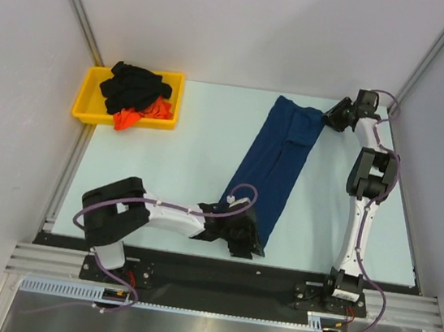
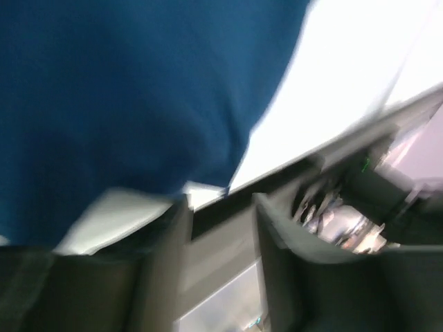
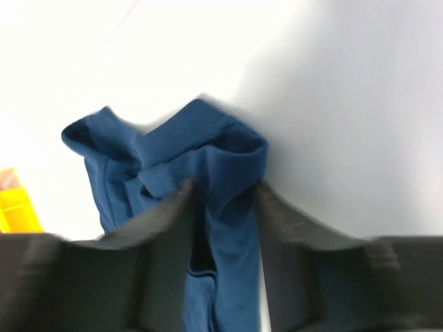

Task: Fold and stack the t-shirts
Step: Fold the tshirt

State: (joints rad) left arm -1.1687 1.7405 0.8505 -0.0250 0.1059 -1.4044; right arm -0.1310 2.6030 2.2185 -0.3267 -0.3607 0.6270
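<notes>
Top view only: navy shirt (image 1: 275, 165) lies as a long strip on table (image 1: 183, 153); far-left tray (image 1: 85, 105) holds black shirt (image 1: 134, 87) and orange-red shirt (image 1: 157, 109). Wrist views: left gripper (image 2: 221, 200) blurred, fingers apart, empty, at the strip's near end. Right gripper (image 3: 223, 190) fingers apart, straddling its far end.

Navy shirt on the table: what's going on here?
Two arms are folding the navy t-shirt, which lies as a long narrow strip diagonally across the table. The left gripper is at its near end and the right gripper at its far end, both with fingers apart, neither clamping cloth. A black t-shirt and an orange-red t-shirt sit bunched in the yellow tray.
</notes>
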